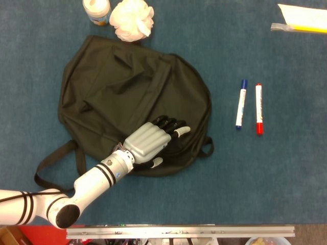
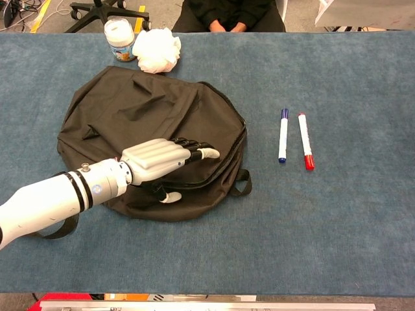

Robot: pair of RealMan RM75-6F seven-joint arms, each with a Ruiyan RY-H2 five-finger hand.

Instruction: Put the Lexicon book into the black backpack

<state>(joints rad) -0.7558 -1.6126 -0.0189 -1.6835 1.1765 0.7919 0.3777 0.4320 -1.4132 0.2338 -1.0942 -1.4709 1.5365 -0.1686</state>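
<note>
The black backpack [image 1: 117, 97] lies flat on the blue table, also seen in the chest view as the backpack [image 2: 130, 110]. My left hand [image 1: 153, 140] lies over its lower right part beside the zipper seam, fingers stretched out and thumb apart below, holding nothing; the chest view shows this hand [image 2: 162, 159] the same way. A flat white and yellow object [image 1: 304, 18] pokes in at the top right edge of the head view; I cannot tell whether it is the Lexicon book. My right hand shows in neither view.
A blue marker [image 1: 240, 104] and a red marker [image 1: 258, 108] lie side by side right of the backpack. A white jar [image 1: 96, 10] and a white puff [image 1: 132, 19] sit at its far edge. A strap [image 1: 51, 166] loops out at its near left.
</note>
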